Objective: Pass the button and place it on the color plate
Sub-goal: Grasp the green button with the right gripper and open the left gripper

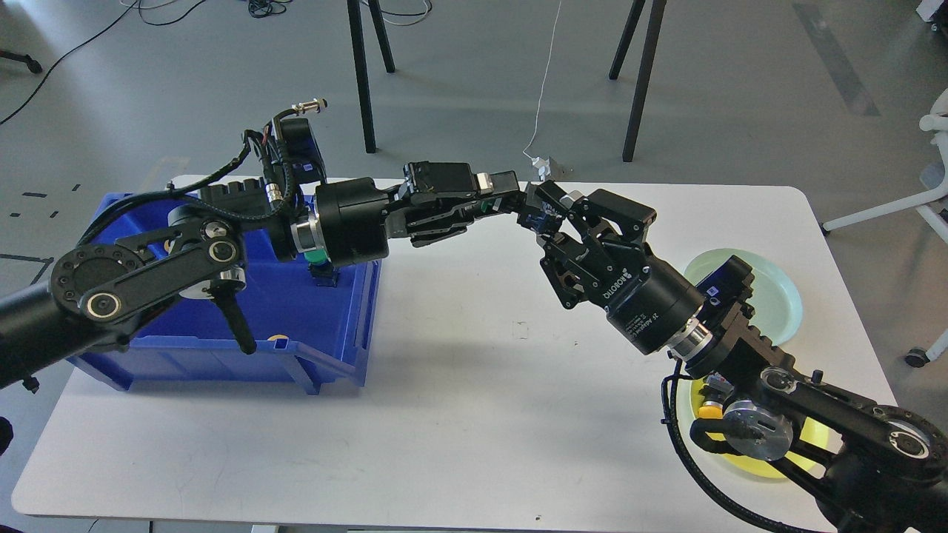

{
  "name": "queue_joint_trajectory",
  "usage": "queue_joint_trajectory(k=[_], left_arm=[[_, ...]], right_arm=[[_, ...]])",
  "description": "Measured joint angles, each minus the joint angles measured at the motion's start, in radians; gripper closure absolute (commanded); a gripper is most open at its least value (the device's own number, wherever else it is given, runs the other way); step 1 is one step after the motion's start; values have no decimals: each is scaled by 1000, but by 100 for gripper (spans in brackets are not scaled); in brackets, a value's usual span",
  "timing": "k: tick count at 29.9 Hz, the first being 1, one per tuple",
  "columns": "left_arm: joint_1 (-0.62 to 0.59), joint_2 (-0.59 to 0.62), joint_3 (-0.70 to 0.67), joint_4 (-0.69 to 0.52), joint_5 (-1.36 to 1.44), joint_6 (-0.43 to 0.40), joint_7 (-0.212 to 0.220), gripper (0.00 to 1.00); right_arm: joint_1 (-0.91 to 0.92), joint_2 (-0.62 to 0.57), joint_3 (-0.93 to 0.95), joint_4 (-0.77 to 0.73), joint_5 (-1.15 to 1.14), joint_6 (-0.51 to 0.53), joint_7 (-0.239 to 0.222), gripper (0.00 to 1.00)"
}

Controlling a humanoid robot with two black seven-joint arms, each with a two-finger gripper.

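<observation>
My left gripper [518,203] reaches right over the table's far middle and is shut on a small button [535,213] with a dark blue body, held in the air. My right gripper [554,222] comes up from the lower right with its fingers closed in on either side of that button, one finger [566,201] above it and one below. I cannot tell if they touch it. A pale green plate [781,296] and a yellow plate [748,463] lie at the right, partly hidden by my right arm.
A blue bin [222,348] stands at the left and holds a green button [318,259] and a yellow one [278,339]. A yellow button [712,406] sits on the yellow plate. Chair legs stand beyond the white table's far edge [740,187].
</observation>
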Motion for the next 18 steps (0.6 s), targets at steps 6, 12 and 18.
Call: queue_joint_trajectory(k=[6,12,18], left_arm=[[1,0,-1,1,0,0,1,50],[2,0,-6,1,-3,0,3,17],[2,0,-7,2,-21,0,2,15]], right_arm=[[0,0,-3,-2,-8,16,0,93],[-4,-9,-13,-4,-12,29,0,94],[-43,-13,27,-4,-9,20,0,95]])
